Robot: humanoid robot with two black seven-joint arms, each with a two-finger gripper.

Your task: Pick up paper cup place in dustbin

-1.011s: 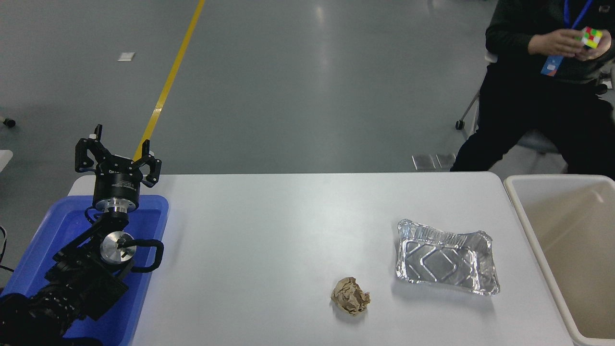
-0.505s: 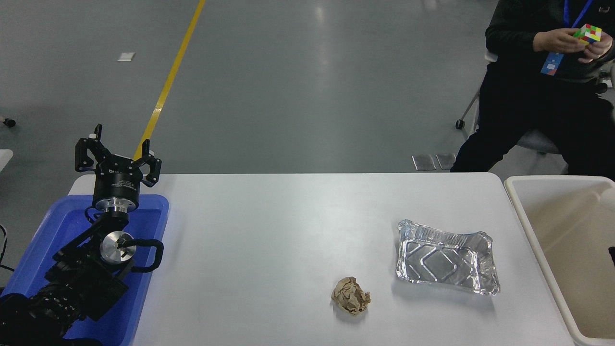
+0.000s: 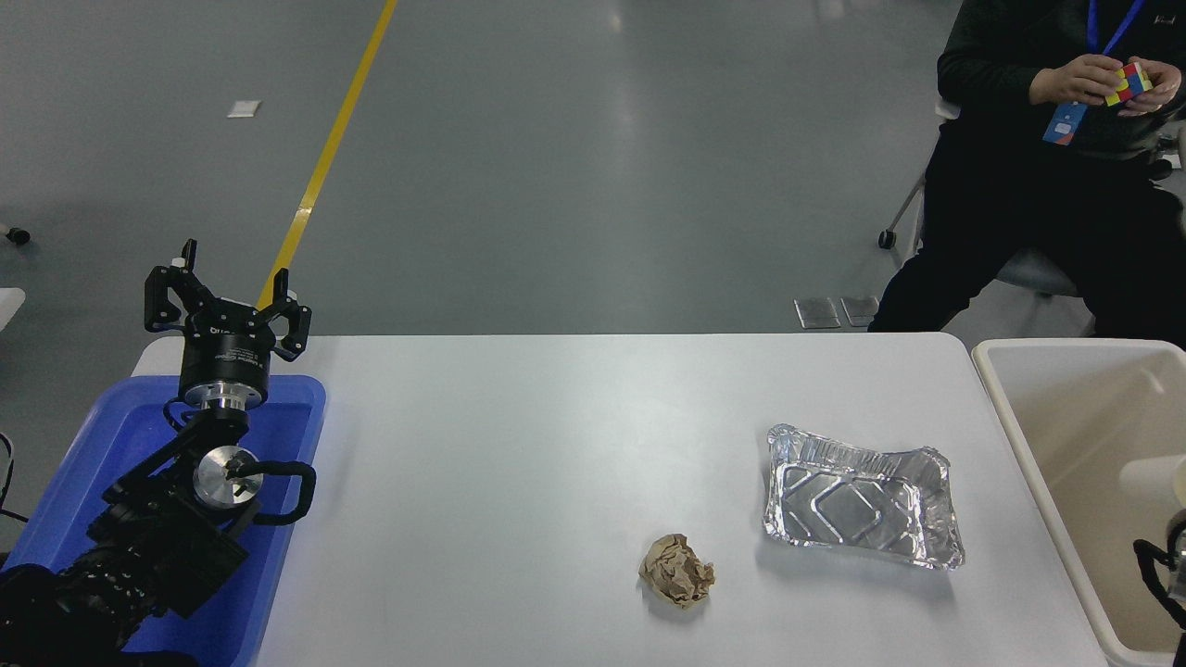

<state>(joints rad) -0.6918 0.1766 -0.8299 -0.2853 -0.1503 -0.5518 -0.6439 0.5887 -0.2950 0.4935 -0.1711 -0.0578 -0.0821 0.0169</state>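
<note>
A white rounded object, apparently the paper cup (image 3: pixel 1149 474), shows at the picture's right edge, over the inside of the beige dustbin (image 3: pixel 1005 408). It is cut off by the frame. Just below it, a small part of my right arm (image 3: pixel 1164 567) comes in from the right edge, with a black cable loop and a silver piece. I cannot tell whether the cup is held or lies loose. My left gripper (image 3: pixel 229 301) is open and empty, parked upright above the blue tray at the lower left.
A blue tray (image 3: pixel 298 435) lies under the left arm. A crumpled brown paper ball (image 3: pixel 677 571) and a silver foil tray (image 3: pixel 862 497) lie on the white table (image 3: pixel 519 463). A seated person (image 3: pixel 1028 185) at the far right handles a coloured cube.
The right arm has come into view at the right edge over the dustbin, and the white cup-like object now shows there. The person's hands have shifted. The left arm has not moved.
</note>
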